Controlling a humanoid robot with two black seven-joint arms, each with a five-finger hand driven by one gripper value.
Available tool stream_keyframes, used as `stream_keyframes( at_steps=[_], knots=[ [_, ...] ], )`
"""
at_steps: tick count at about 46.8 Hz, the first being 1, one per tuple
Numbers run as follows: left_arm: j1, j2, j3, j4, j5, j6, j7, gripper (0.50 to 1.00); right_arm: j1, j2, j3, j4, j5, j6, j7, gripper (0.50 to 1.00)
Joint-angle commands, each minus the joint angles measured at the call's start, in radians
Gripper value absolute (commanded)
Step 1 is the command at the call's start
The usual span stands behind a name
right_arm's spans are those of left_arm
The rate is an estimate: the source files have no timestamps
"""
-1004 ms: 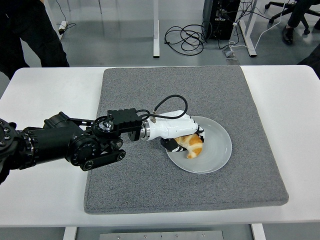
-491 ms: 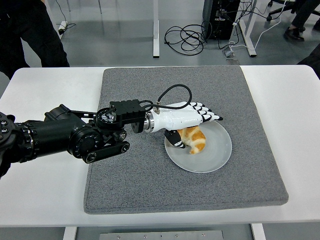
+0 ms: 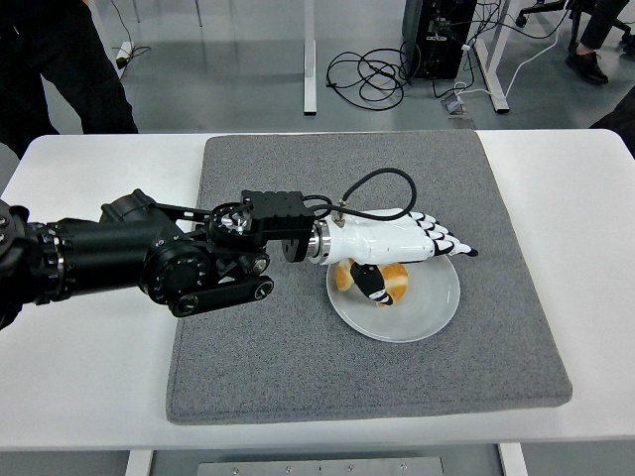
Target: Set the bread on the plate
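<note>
A golden-brown piece of bread [image 3: 393, 282] lies on the white plate [image 3: 429, 312], which sits on the grey mat right of centre. My left hand [image 3: 412, 253], white with black-tipped fingers, hovers over the plate's far half. Its fingers [image 3: 446, 243] are stretched out flat toward the right and hold nothing. The thumb [image 3: 369, 281] hangs down in front of the bread and hides part of it. The black left arm reaches in from the left edge. No right arm shows.
The grey mat [image 3: 298, 367] covers the middle of the white table [image 3: 79, 397]. A person's dark legs [image 3: 60, 69] stand beyond the far left corner. Cables and desk legs lie on the floor behind the table.
One second ago the left hand's fingers were curled around the bread over the plate. They have since opened out flat, the bread rests on the plate, and the hand has shifted right and slightly up.
</note>
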Motion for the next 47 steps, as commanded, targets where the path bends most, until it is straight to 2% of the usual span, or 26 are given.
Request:
stream_keyframes(
  at_steps=[1, 7, 17, 23, 29, 33, 47],
  knots=[
    [-0.03, 0.0, -0.001, -0.013, -0.011, -0.018, 0.0, 0.975, 0.0, 0.0, 0.0, 0.0, 0.0, 0.0, 0.002, 1.0],
    [-0.097, 0.058, -0.002, -0.031, -0.063, -0.033, -0.003, 0.975, 0.0, 0.0, 0.0, 0.0, 0.0, 0.0, 0.002, 1.0],
    [-0.193, 0.114, -0.007, -0.032, -0.143, -0.035, -0.004, 0.977, 0.0, 0.0, 0.0, 0.0, 0.0, 0.0, 0.002, 1.0],
    [-0.249, 0.151, -0.059, -0.034, -0.148, -0.037, -0.004, 0.975, 0.0, 0.0, 0.0, 0.0, 0.0, 0.0, 0.002, 1.0],
    [-0.305, 0.178, -0.126, -0.032, -0.152, -0.081, -0.004, 0.977, 0.0, 0.0, 0.0, 0.0, 0.0, 0.0, 0.002, 1.0],
    [-0.314, 0.18, -0.148, -0.034, -0.156, -0.098, -0.004, 0.977, 0.0, 0.0, 0.0, 0.0, 0.0, 0.0, 0.002, 1.0],
    [-0.283, 0.186, -0.153, -0.029, -0.194, -0.095, -0.003, 0.977, 0.0, 0.0, 0.0, 0.0, 0.0, 0.0, 0.0, 1.0]
  ],
)
